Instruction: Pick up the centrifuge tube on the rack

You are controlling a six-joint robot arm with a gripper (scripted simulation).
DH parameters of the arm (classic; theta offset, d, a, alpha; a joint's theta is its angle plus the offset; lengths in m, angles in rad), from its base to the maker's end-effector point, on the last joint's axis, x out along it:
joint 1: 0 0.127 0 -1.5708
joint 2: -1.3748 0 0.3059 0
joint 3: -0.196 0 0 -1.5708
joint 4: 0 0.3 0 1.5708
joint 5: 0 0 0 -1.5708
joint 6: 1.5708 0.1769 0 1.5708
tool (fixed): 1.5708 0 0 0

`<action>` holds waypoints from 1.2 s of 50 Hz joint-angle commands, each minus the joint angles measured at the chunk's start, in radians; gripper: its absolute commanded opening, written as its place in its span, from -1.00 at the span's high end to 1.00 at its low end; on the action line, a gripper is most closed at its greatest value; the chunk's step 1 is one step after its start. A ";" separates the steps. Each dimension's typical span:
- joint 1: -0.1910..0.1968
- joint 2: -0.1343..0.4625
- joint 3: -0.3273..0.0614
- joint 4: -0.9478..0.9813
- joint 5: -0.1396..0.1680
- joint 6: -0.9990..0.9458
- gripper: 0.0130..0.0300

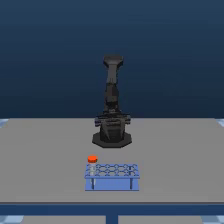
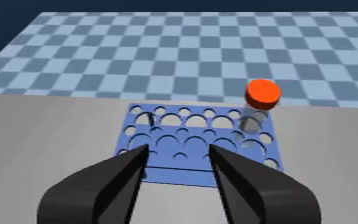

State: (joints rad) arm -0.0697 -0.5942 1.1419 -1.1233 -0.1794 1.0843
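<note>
The blue rack [image 1: 112,178] stands on the grey table near its front edge, in front of the black arm [image 1: 112,95]. The centrifuge tube [image 1: 92,160] stands upright in a hole at the rack's end on the exterior view's left, its orange-red cap above the rack top. In the wrist view my gripper [image 2: 177,147] is open, its two black fingers [image 2: 122,175] spread apart above the rack [image 2: 184,175] with nothing between them. The tube [image 2: 262,94] stands off to one side of the fingers, apart from them, at a far corner of the rack.
The arm's black base [image 1: 112,137] sits mid-table behind the rack. The grey table [image 1: 45,160] stretches to both sides of the rack. Beyond the table edge lies a blue checkered floor [image 2: 184,45].
</note>
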 commanded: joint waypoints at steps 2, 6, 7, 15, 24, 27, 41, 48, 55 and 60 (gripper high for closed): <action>-0.023 0.020 -0.013 -0.002 -0.019 -0.003 -1.00; -0.039 0.043 -0.028 0.005 -0.029 -0.019 -1.00; -0.039 0.043 -0.028 0.005 -0.029 -0.019 -1.00; -0.063 0.080 -0.054 0.017 -0.044 -0.045 -1.00; -0.093 0.132 -0.093 0.009 -0.059 -0.054 -1.00; -0.102 0.147 -0.104 0.002 -0.063 -0.052 -1.00; -0.157 0.265 -0.204 -0.065 -0.080 -0.017 -1.00; -0.181 0.326 -0.265 -0.109 -0.080 0.014 -1.00; -0.192 0.360 -0.300 -0.142 -0.078 0.040 -1.00; -0.201 0.387 -0.330 -0.170 -0.076 0.064 -1.00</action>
State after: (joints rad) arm -0.2613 -0.2151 0.8224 -1.2815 -0.2562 1.1322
